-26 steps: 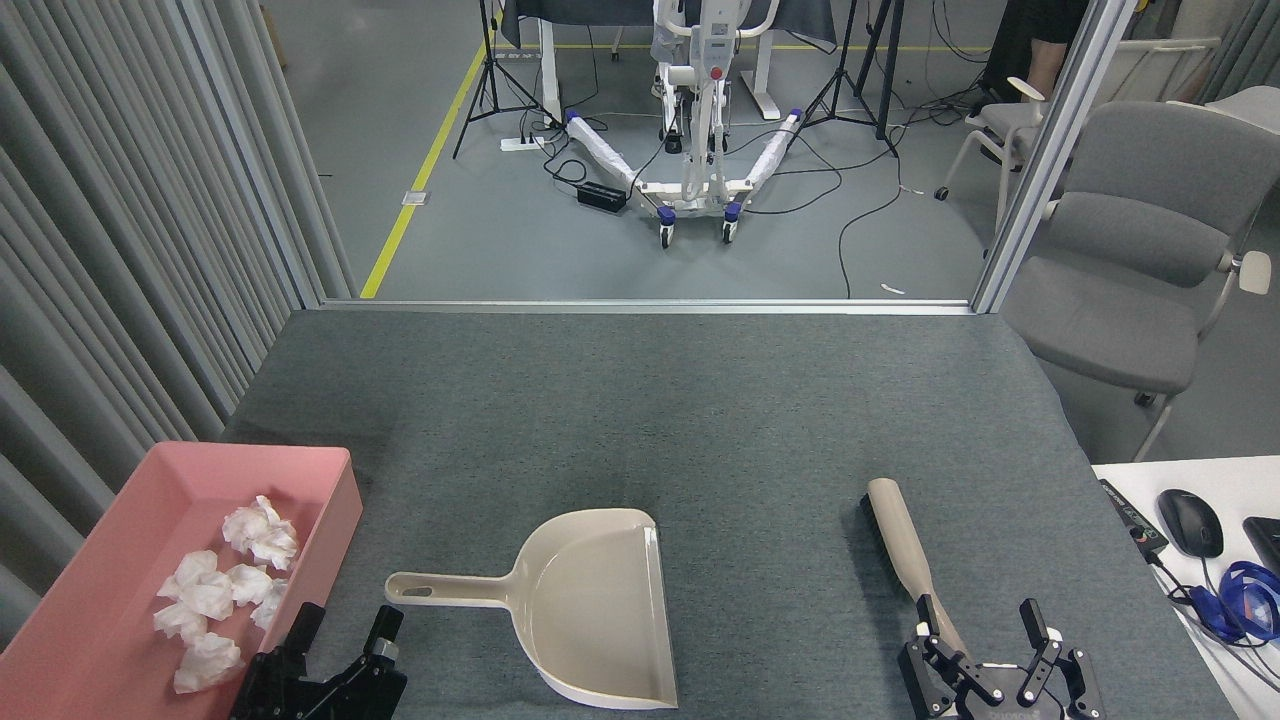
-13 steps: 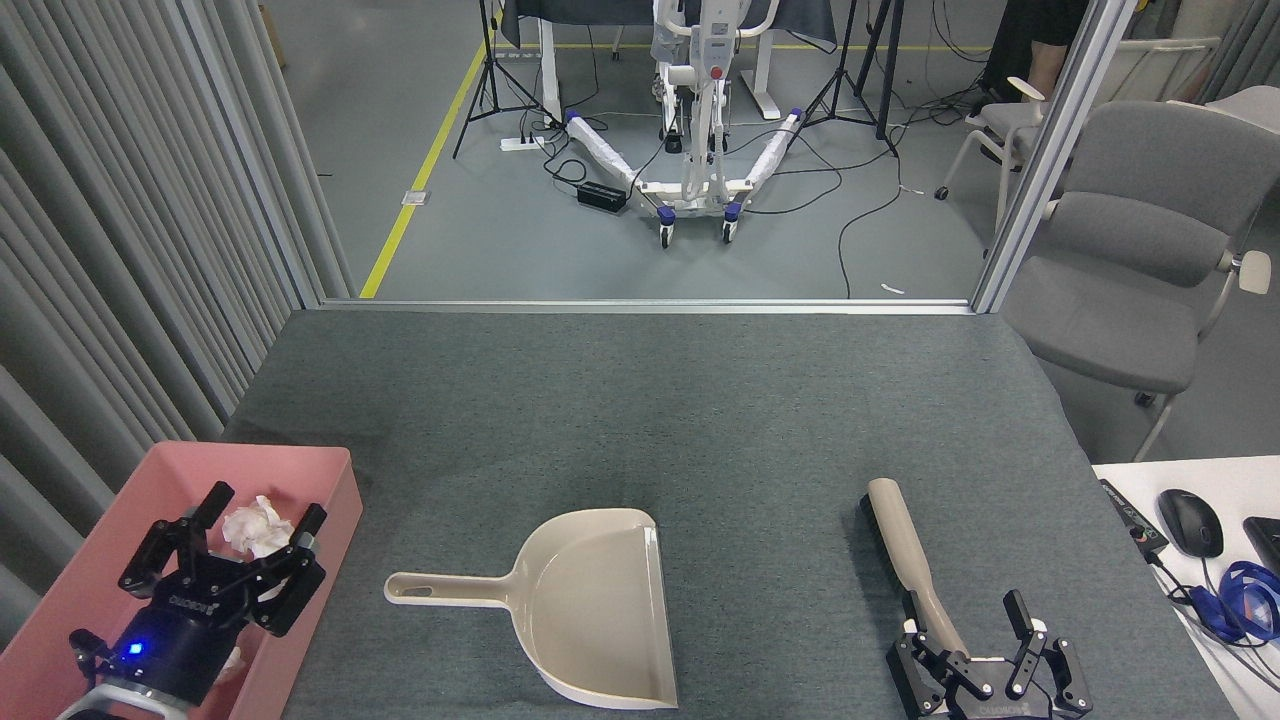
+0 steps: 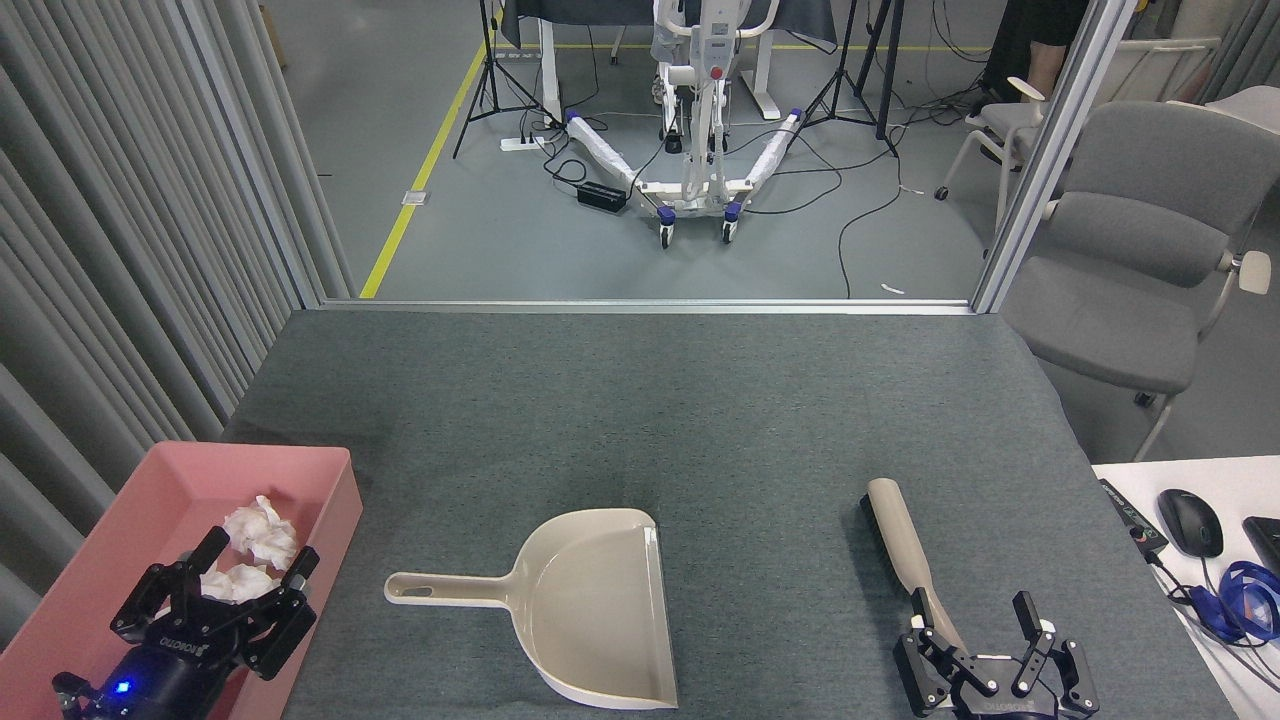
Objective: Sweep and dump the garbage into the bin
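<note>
The bin point(image 3: 330, 480) is pink, the garbage point(image 3: 258, 530) in it white, the dustpan point(image 3: 590, 605) and the brush point(image 3: 905, 545) handle beige, the bench point(image 3: 640, 400) a flecked dark grey, both end effectors black, the left end effector point(image 3: 252, 572) showing a small blue light.

Black left pincer point(image 3: 252, 560), blue light, white lettering, matching right pincer point(image 3: 975, 615)

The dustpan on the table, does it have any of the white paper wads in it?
No. The dustpan lies empty on the grey table, and the paper wads that show are all in the pink tray.
</note>
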`<action>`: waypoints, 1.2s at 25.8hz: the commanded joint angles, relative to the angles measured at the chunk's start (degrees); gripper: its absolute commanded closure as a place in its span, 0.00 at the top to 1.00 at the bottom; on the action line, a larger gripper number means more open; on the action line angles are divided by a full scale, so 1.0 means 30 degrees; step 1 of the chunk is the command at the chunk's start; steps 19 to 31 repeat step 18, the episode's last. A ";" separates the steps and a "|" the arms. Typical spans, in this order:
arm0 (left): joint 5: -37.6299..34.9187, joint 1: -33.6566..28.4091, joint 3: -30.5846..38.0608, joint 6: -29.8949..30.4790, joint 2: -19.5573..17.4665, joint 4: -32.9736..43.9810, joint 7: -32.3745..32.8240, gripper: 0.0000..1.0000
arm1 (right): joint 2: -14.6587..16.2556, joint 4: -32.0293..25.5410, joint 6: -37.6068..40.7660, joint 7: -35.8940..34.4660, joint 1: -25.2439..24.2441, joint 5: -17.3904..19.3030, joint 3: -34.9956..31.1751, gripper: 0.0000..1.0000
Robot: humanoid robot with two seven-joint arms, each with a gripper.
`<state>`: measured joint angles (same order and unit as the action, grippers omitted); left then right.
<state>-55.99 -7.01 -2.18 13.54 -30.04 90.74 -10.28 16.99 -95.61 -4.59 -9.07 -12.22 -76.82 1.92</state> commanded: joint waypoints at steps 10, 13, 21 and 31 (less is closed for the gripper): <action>0.0031 -0.0593 0.0813 0.0026 0.0435 -0.0363 -0.0645 1.00 | -0.0098 -0.0035 0.1266 -0.0054 0.0352 0.0000 0.0063 0.98; 0.0060 -0.0651 0.1721 0.0260 0.0611 -0.0480 -0.0703 1.00 | -0.0127 -0.0035 0.1178 -0.0025 0.0381 0.0000 0.0063 0.98; 0.0090 -0.1003 0.3245 0.0260 0.0786 -0.1212 -0.0732 1.00 | -0.0215 -0.0006 0.1178 -0.0025 0.0381 0.0000 0.0063 0.98; 0.0090 -0.1003 0.3245 0.0260 0.0786 -0.1212 -0.0732 1.00 | -0.0215 -0.0006 0.1178 -0.0025 0.0381 0.0000 0.0063 0.98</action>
